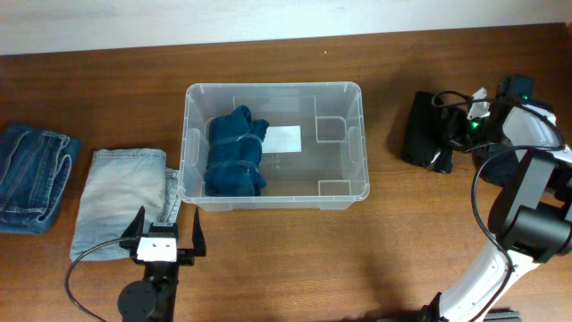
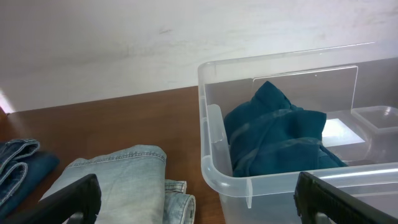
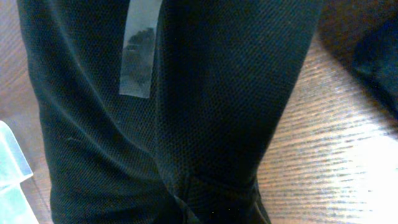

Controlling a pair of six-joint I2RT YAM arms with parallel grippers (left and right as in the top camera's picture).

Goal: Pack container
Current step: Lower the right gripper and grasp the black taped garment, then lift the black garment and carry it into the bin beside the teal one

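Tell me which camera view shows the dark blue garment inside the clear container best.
The overhead view: the whole dark blue garment shows, in the left half of the container. The left wrist view gives only its side, through the clear wall. The right wrist view shows none of it, only black fabric.

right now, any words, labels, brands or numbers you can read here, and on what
No text can be read anywhere.
White label on the container base: looks blank, too washed out to tell.
Grey strip on the black garment: only a dark smudge, blurred.
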